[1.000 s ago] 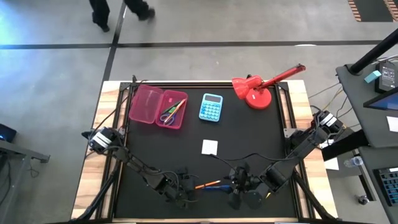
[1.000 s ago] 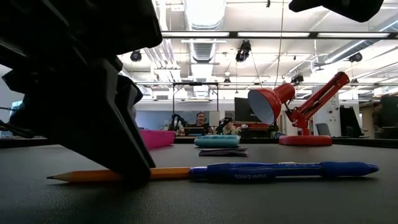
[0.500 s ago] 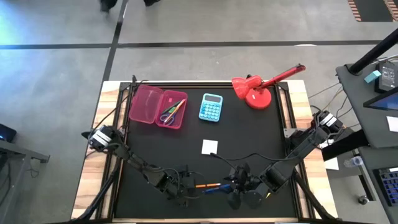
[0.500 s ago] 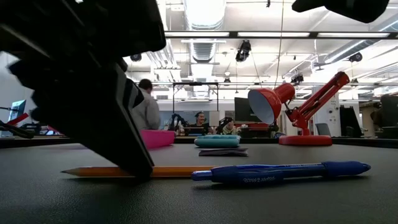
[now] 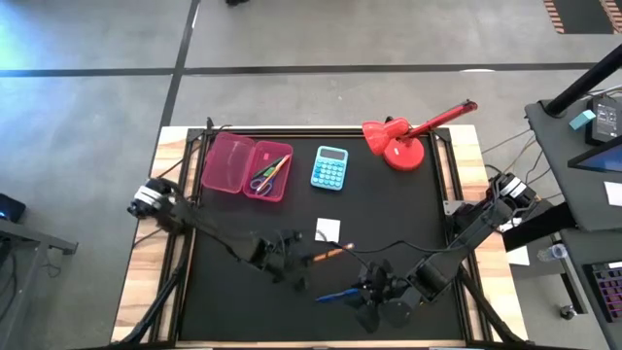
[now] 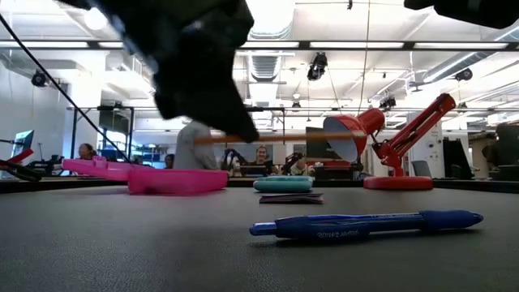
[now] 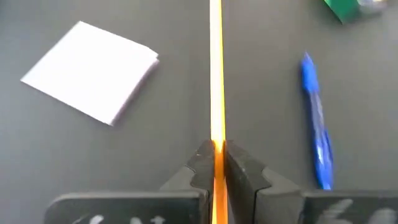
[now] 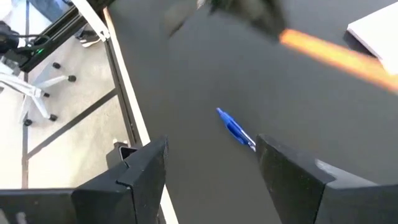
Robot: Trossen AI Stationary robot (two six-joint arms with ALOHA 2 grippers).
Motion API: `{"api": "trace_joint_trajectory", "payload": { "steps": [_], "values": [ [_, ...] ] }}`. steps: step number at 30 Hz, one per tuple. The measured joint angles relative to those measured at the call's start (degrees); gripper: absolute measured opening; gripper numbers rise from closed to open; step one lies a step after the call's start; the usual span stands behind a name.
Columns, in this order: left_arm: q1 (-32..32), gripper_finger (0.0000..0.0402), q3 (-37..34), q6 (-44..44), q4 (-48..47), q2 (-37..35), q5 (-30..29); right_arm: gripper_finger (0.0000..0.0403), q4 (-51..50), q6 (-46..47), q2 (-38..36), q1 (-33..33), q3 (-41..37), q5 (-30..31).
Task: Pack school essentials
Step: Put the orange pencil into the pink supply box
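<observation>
Pencil (image 7: 216, 74), orange, is clamped between the fingers of my left gripper (image 7: 216, 163), lifted clear of the black table (image 5: 389, 224); its long axis runs straight out ahead of the jaws, blunt end reaching past the white square pad (image 5: 328, 229), which lies just beside it in the high view; my right gripper (image 8: 208, 165) hangs spread and empty over the near edge of the table, with the blue pen (image 5: 335, 295) lying flat close in front of it, so that arm is the nearer one for the pen; the pen carries small pale lettering on its barrel that I cannot read; farther off sits the open pink case (image 5: 245, 165), already holding scissors and pencils, up and to my left of the held pencil, so my judgement is that the carry goes that way; beyond, the light-blue calculator (image 5: 329, 167) and red desk lamp (image 5: 403, 141) show no legible writing.
</observation>
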Motion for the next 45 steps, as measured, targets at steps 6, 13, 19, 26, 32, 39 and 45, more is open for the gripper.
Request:
{"api": "trace_joint_trajectory", "payload": {
  "steps": [6, 13, 19, 26, 32, 39, 45],
  "values": [
    [7.5, 0.0006, 0.1, 0.0, -8.9, -6.8, -0.2, 0.0231, 0.2, 1.0, 0.0, 0.0, 0.0, -0.5],
    [18.7, 0.0006, -0.7, 1.4, -24.3, -16.9, -3.4, 0.0231, 0.1, 0.4, 0.0, 0.0, 0.0, -0.3],
    [29.3, 0.0006, -7.4, 1.5, -29.2, -25.6, -5.2, 0.0231, 0.1, 0.7, 0.0, -0.2, 0.0, 0.2],
    [37.6, 0.0006, -18.2, -1.5, -21.0, -30.5, -4.6, 0.0231, 0.0, 0.0, 0.0, -1.5, 0.0, 0.2],
    [40.2, 0.0006, -23.8, -1.5, -11.7, -29.8, -3.8, 0.0231, -0.3, -1.2, 0.0, -3.2, 0.0, 0.3],
    [41.0, 0.0006, -27.1, -1.5, -3.3, -25.7, -3.4, 0.0231, -0.3, -2.8, 0.0, -4.7, 0.0, 0.3],
    [41.0, 0.0006, -27.0, 0.3, -2.7, -22.1, -3.8, 0.0231, -0.3, -3.5, 0.0, -5.2, 0.0, 0.3]
  ]
}}
